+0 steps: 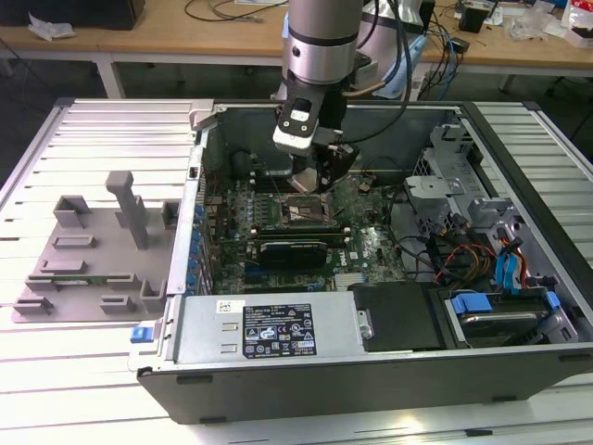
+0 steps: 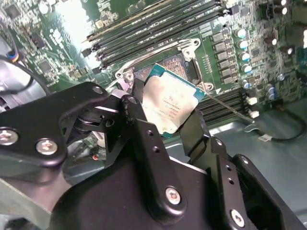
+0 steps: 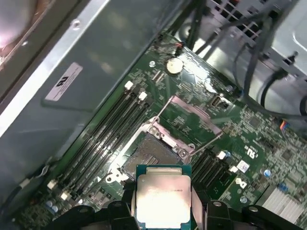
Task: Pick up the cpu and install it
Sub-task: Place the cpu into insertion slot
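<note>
Arm reaches into an open computer case in the exterior view, its gripper low over the motherboard. A grey fixture tray lies outside, on the exterior view's left. In the second wrist view, black fingers clamp the cpu by opposite edges, close above the socket. In the first wrist view, the silver-topped cpu hangs near the open socket, beside the memory slots.

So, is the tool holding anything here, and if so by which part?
Yes: the tool holds the cpu by two opposite edges, pinched between its fingers; it is not yet seated in the socket.
</note>
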You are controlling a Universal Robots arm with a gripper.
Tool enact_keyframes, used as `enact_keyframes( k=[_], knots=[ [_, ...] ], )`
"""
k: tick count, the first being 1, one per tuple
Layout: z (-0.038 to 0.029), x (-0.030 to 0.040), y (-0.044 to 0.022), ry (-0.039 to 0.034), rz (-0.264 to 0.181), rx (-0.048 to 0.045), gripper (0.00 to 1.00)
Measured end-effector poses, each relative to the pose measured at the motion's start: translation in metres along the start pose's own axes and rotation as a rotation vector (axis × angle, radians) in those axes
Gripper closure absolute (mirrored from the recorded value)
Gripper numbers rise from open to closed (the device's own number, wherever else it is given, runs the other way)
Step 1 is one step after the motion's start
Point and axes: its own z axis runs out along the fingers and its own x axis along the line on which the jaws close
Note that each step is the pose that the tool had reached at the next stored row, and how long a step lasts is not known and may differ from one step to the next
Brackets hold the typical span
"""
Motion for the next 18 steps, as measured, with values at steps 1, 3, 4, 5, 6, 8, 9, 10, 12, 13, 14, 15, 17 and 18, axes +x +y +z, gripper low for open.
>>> enact_keyframes(
  k=[1, 3, 4, 5, 6, 8, 9, 10, 12, 13, 14, 15, 17, 18],
  knots=[
    [0.0001, 0.0000, 0.0000, -0.0003, 0.014, 0.0000, 0.45],
    [0.0004, 0.0000, 0.0000, -0.0012, 0.047, 0.0002, 0.45],
    [0.0005, 0.0000, 0.0000, -0.0015, 0.060, 0.0003, 0.45],
    [0.0006, 0.0000, 0.0000, -0.0021, 0.080, 0.0005, 0.45],
    [0.0008, 0.0000, 0.0000, -0.0024, 0.094, 0.0005, 0.45],
    [0.0010, 0.0000, 0.0000, -0.0031, 0.124, 0.0007, 0.45],
    [0.0012, 0.0000, 0.0000, -0.0039, 0.153, 0.0008, 0.45],
    [0.0015, 0.0000, -0.0001, -0.0046, 0.184, 0.0010, 0.45],
    [0.0019, 0.0000, -0.0001, -0.0062, 0.247, 0.0014, 0.45],
    [0.0022, 0.0000, -0.0001, -0.0073, 0.286, 0.0016, 0.45],
    [0.0025, 0.0000, -0.0001, -0.0079, 0.313, 0.0017, 0.45],
    [0.0027, 0.0000, -0.0001, -0.0088, 0.345, 0.0020, 0.45],
    [0.0031, 0.0000, -0.0001, -0.0102, 0.401, 0.0023, 0.45],
    [0.0032, 0.0000, -0.0001, -0.0105, 0.416, 0.0023, 0.45]
  ],
)
